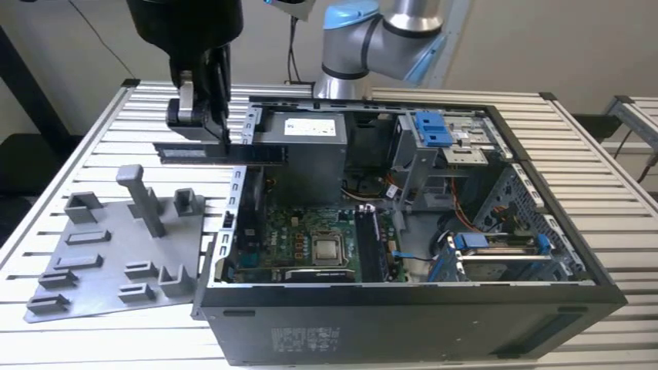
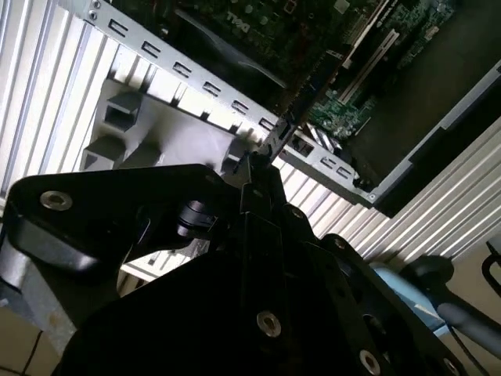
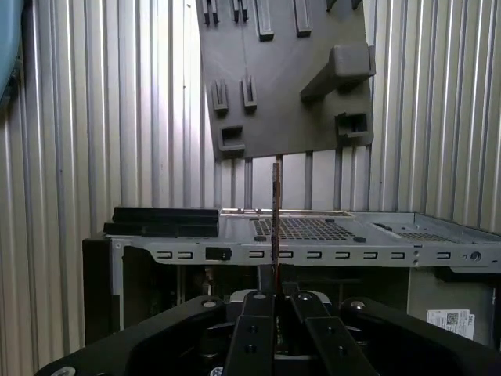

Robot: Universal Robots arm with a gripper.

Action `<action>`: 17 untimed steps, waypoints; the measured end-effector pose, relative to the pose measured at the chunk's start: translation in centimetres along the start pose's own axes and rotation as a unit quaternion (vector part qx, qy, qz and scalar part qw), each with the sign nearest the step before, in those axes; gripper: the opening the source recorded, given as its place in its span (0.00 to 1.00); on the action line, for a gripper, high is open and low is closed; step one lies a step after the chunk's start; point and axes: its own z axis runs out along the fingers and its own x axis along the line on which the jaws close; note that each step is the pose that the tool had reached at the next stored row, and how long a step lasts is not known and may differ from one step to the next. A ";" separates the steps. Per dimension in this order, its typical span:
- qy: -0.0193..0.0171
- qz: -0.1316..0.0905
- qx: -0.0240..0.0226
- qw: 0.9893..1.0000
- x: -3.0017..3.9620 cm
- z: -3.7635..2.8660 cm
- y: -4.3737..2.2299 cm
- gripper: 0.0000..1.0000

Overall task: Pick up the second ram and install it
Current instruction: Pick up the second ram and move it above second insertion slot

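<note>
The second ram (image 1: 221,153) hung level in the air, clamped along its upper edge between the shut jaws of the black gripper (image 1: 214,140). It was held over the case's rim at the exterior view's left. One end reached out above the table and the other lay over the case's interior, well above the boards inside.

The slatted metal table (image 1: 606,208) carried everything. Most of it was taken up by the open computer case (image 1: 411,327), which lay on its side with its inside facing up. Behind the case rose the robot arm (image 1: 386,31), grey with pale blue joint caps.

Just beside the case, at the exterior view's left, lay the flat grey holder tray (image 1: 113,266). Its near corner came up against the case wall, though whether the two touched could not be told.

Inside the case sat a grey power supply box (image 1: 313,146) with a white label, and below it the green motherboard (image 1: 293,231). Two blue latches (image 1: 432,127) marked the drive bay toward the exterior view's right.

On the tray the T-shaped post (image 1: 139,193) stood upright, well apart from the stick held above. A square silver processor (image 1: 327,248) sat in the middle of the motherboard.

In the first wrist view the second ram (image 3: 275,204) showed edge-on as a thin dark line. It rose from between the closed jaws of the gripper (image 3: 275,296) and crossed the case's slotted rim, pointing toward the holder tray (image 3: 282,102).
</note>
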 end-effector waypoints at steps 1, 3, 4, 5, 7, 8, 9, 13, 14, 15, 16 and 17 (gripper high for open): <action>0.000 0.000 0.000 1.000 0.00 -0.01 -0.35 0.14; 0.000 0.000 0.000 1.000 0.00 -0.02 -1.08 0.14; 0.000 0.000 0.000 1.000 0.00 -0.03 -1.47 0.14; 0.000 0.000 0.000 1.000 -0.01 -0.04 -1.92 0.14; 0.000 0.000 0.000 1.000 -0.01 -0.05 -2.82 0.14; 0.000 0.000 0.000 1.000 -0.01 -0.07 -3.29 0.14; 0.000 0.000 0.000 1.000 -0.01 -0.07 -3.75 0.14; 0.000 0.000 0.000 1.000 -0.02 -0.10 -5.30 0.14; 0.000 0.000 0.000 1.000 -0.02 -0.11 -5.71 0.14; 0.000 0.000 -0.001 1.000 -0.02 -0.12 -6.12 0.14; 0.000 0.000 -0.001 1.000 -0.02 -0.13 -6.48 0.14; 0.000 0.000 -0.001 1.000 -0.02 -0.13 -6.78 0.14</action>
